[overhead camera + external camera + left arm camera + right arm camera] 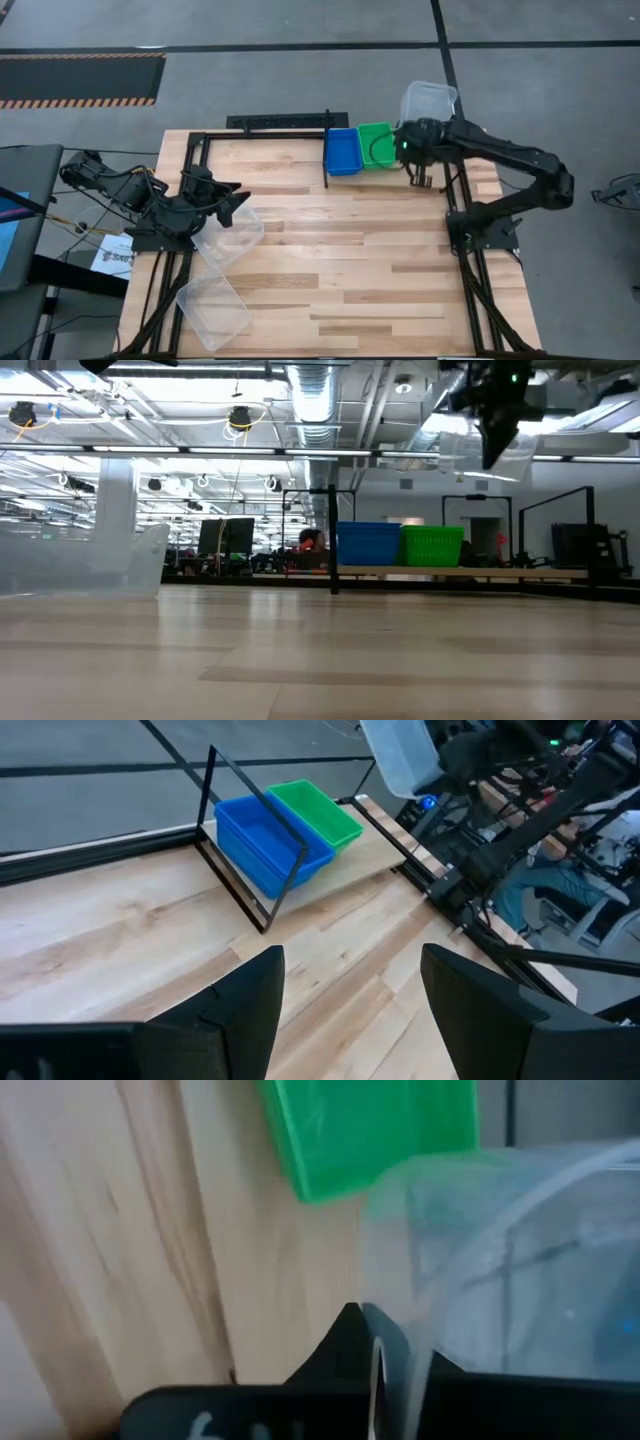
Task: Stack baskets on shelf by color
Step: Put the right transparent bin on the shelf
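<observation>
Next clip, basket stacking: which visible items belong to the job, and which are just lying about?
Belonging to the job:
- blue plastic basket
- green plastic basket
- clear plastic basket pinched in the right end effector
- two clear plastic baskets on the table
- light-wood shelf with black rails
- open left end effector

Lying about:
- white printed sheet beside the table's left edge

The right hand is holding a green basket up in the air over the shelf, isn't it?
Not quite. The right hand is holding a clear basket, not a green one. The high view shows it raised over the shelf, beside the green basket already sitting there.
</observation>
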Robot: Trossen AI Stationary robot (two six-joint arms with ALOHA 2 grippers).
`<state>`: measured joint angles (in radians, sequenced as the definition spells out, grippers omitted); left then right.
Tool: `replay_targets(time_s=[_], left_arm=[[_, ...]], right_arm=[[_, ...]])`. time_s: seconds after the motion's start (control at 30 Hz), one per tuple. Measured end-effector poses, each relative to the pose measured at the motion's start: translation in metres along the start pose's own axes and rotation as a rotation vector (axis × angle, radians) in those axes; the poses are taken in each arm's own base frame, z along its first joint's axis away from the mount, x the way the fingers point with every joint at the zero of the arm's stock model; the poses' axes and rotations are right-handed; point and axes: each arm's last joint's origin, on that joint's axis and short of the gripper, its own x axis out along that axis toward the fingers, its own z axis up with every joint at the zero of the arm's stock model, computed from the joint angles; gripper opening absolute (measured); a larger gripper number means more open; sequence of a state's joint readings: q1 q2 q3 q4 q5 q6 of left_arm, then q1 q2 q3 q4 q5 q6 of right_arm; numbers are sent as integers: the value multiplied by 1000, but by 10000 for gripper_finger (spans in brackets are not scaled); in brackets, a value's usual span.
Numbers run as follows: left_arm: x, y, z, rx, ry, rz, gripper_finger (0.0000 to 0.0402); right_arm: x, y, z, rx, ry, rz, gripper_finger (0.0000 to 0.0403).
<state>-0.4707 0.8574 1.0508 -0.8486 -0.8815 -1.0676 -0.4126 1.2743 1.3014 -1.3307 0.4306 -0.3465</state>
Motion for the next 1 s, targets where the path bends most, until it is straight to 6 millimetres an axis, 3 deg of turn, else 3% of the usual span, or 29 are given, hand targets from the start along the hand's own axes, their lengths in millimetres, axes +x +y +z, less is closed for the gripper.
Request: replay_targets(time_s=[0.13,0.37,0.57,1.0], left_arm=[[0,0,0,-1,-2,1,224],[0,1,1,0,-20,13,224],[0,1,1,-11,-22,14,224],[0,2,0,2,-24,28,224]], right_arm=[[23,-7,-11,38,18,80,1],[58,12,-21,-22,-25,120,1],[85,19,-35,-93,60,168,0],[95,10,-40,-81,-24,278,0]])
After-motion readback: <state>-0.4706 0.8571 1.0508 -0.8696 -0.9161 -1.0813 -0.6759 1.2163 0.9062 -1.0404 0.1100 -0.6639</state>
